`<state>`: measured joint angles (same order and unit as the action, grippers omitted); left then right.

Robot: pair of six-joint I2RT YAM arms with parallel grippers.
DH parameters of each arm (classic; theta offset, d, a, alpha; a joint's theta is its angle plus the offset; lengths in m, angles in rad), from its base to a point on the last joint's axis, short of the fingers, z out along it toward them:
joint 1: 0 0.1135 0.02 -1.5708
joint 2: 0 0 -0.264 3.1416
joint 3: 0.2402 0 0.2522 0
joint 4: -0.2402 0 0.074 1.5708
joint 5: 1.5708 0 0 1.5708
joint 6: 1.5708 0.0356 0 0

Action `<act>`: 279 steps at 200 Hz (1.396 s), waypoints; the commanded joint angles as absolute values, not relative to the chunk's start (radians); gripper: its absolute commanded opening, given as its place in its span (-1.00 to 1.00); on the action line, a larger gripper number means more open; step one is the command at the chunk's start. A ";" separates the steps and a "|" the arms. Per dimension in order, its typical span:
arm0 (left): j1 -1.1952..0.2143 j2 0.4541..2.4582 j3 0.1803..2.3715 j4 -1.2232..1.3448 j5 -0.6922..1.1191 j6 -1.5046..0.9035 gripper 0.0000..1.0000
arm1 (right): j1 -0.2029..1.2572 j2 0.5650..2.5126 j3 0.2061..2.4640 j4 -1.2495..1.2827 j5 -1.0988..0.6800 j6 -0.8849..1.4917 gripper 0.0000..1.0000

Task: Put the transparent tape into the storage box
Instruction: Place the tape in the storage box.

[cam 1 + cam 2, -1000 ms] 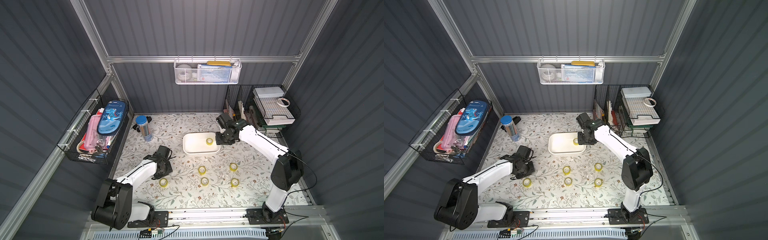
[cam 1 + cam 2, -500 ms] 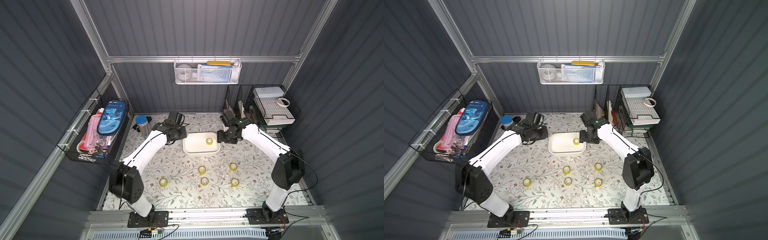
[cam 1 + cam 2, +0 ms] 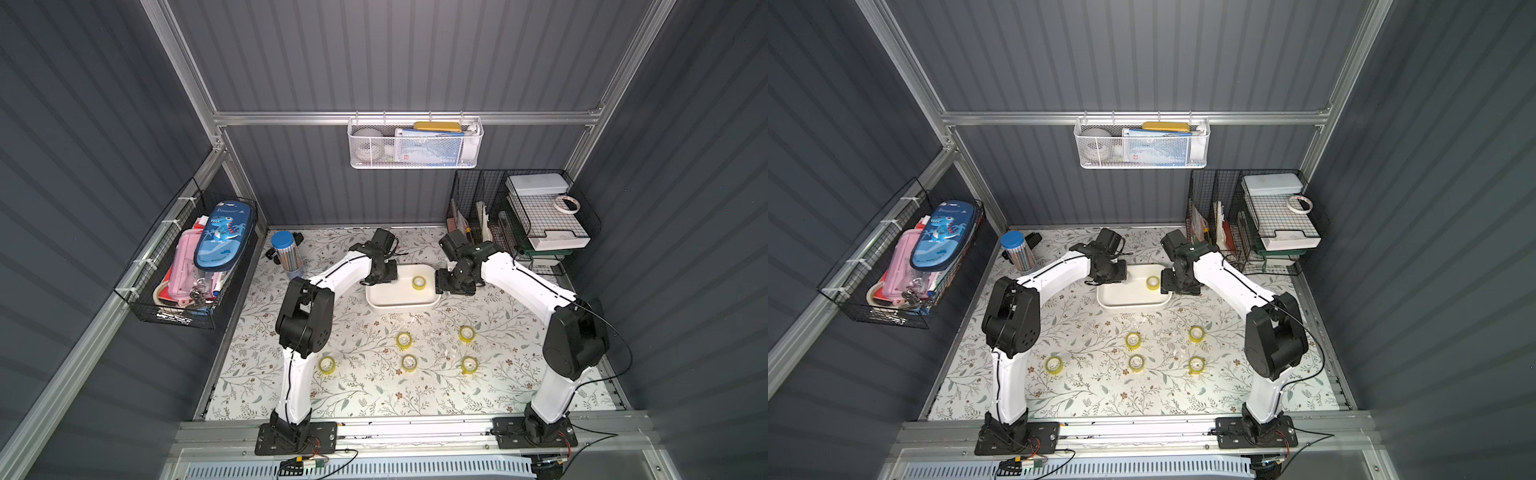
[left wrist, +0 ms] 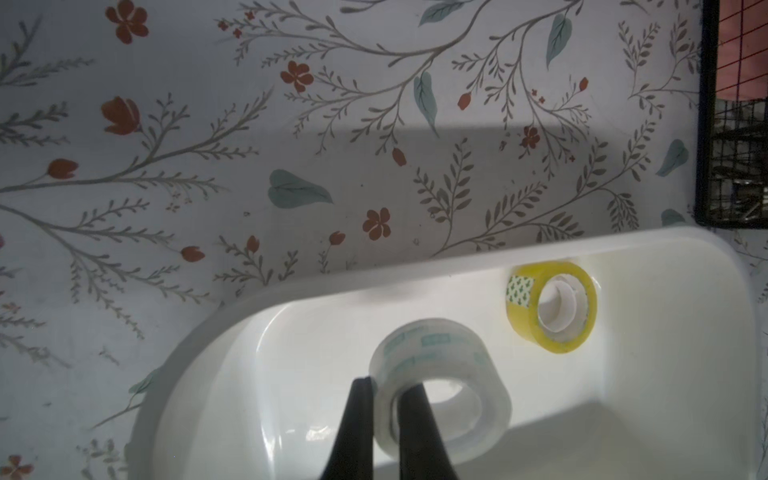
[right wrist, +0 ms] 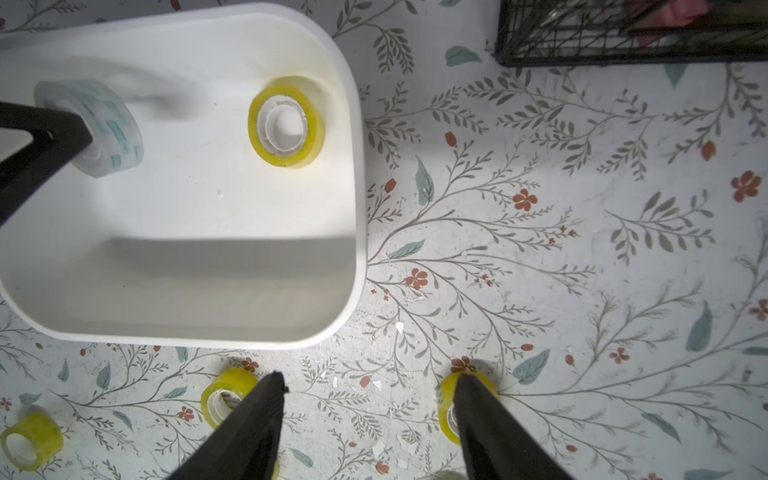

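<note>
Tape, the colourless roll (image 4: 440, 374), hangs pinched through its core by the left fingers (image 4: 355, 424) — straight above the floor of the storage box (image 4: 415, 276), near the yellow roll (image 4: 550, 307) already inside; right fingers (image 5: 253, 428) spread, empty, just outside the box.

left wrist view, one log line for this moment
left hand: shut on colourless roll, over storage box | right hand: open, empty | in box: one yellow roll | on mat: five yellow rolls

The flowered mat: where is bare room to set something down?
Bare: the mat in front, between the arm bases, and the near half of the tub. Crowded: the middle, with five yellow rolls, and the back right by the wire rack.
</note>
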<state>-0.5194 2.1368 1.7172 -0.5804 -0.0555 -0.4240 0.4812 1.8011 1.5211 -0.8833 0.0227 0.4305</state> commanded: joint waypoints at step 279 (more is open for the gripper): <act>-0.583 2.239 1.784 -0.510 -0.035 -0.421 -0.29 | 0.408 1.706 1.344 -0.872 0.050 0.450 0.45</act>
